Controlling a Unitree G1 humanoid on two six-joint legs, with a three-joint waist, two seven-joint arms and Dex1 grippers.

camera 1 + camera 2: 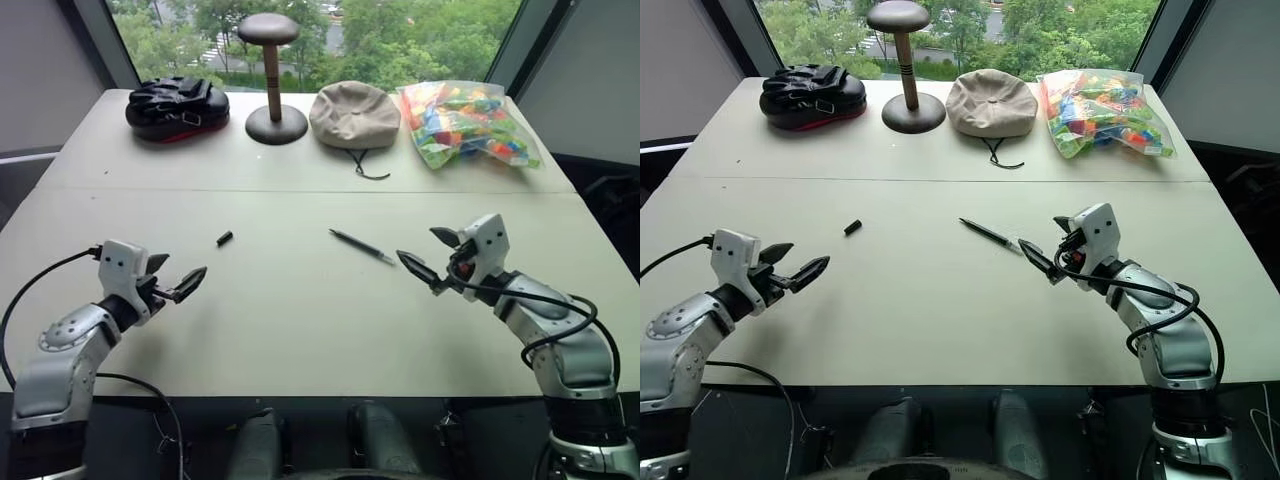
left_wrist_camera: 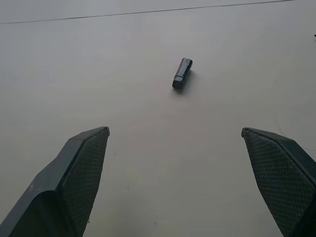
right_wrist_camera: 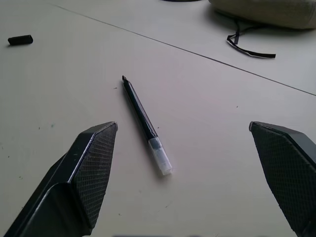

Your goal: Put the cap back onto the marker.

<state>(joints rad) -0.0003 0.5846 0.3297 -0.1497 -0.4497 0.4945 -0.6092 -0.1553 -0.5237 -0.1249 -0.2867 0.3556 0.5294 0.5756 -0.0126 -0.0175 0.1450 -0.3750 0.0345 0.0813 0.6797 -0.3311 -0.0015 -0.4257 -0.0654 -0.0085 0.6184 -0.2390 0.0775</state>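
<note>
my left gripper (image 1: 178, 281) hangs just over the desk (image 1: 300, 330) with its jaws spread as wide as they go and nothing between them. straight ahead of it, a little way out and slightly toward the middle, the cap (image 1: 224, 238) lies on its side on bare surface, apart from everything else. my right gripper (image 1: 432, 255) is just as wide open and equally empty, low over the desk. the marker (image 1: 362, 246) lies flat just ahead of its fingertips, clear end nearest the gripper, dark pointed tip aimed away toward the cap's side. cap and marker sit well apart.

beyond both, along the far edge, are a black padded mitt (image 1: 176, 106), a wooden stand (image 1: 274, 75), a beige hat (image 1: 354, 114) with its cord, and a bag of coloured bricks (image 1: 465, 122). none of it is in my way.

i judge this as the approach step: nothing picked up yet. next i need each gripper eased forward and down to straddle its piece, then closed squarely, the cap needing the finer aim.
</note>
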